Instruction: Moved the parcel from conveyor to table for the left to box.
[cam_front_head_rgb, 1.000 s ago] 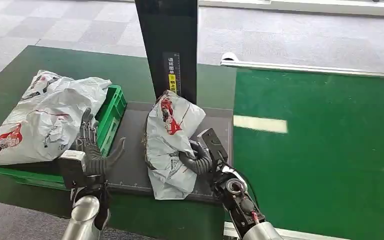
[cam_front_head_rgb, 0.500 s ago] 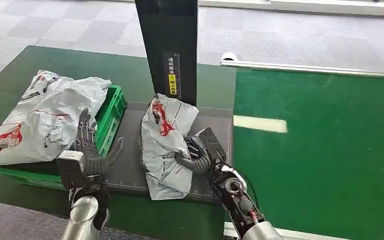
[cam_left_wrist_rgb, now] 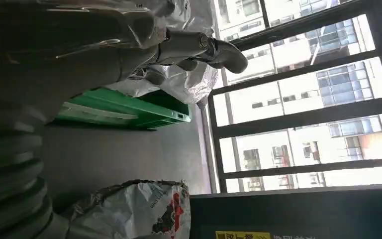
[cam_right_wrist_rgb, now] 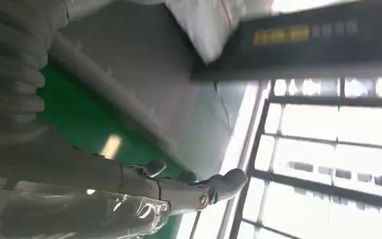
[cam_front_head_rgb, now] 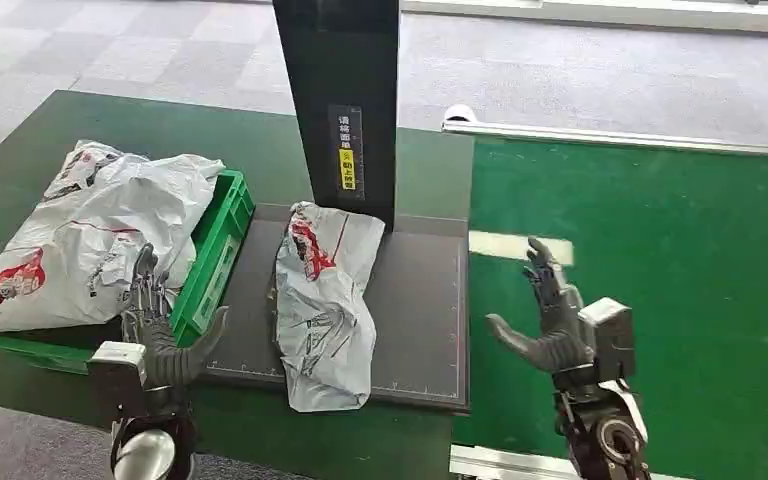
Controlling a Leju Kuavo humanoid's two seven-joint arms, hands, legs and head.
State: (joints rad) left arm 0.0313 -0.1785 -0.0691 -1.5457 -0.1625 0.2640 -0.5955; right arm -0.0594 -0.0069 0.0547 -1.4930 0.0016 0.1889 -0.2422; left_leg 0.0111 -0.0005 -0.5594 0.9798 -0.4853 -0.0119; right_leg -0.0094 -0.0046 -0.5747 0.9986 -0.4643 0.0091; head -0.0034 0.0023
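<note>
Silver forearms rise from the near edge, and we've got both hands up off the worktop (cam_front_head_rgb: 70,130). Our left hand (cam_front_head_rgb: 160,335) hovers at about seven o'clock, fingers spread and thumb out, gripping nothing, just in front of the green crate (cam_front_head_rgb: 215,255). In the left wrist view that same hand (cam_left_wrist_rgb: 129,45) shows its fingers apart with the crate (cam_left_wrist_rgb: 129,112) beyond them. Our right hand (cam_front_head_rgb: 555,325) is at about five o'clock, over the green conveyor (cam_front_head_rgb: 680,260), fingers fanned wide and empty; the right wrist view shows it (cam_right_wrist_rgb: 129,191) open too.

Between the two hands, dead centre, the parcel (cam_front_head_rgb: 322,300) lies flat on the dark grey pad (cam_front_head_rgb: 420,310), a crumpled white poly bag with red and black print, its long side running away from us. Neither hand touches it.

Further out at ten o'clock, the crate holds a heap of white bags (cam_front_head_rgb: 80,235) spilling over its rim. Straight ahead at twelve, a black upright post (cam_front_head_rgb: 345,90) stands at the pad's far edge, with a yellow label on its face. Beyond lies grey carpet floor (cam_front_head_rgb: 580,70).
</note>
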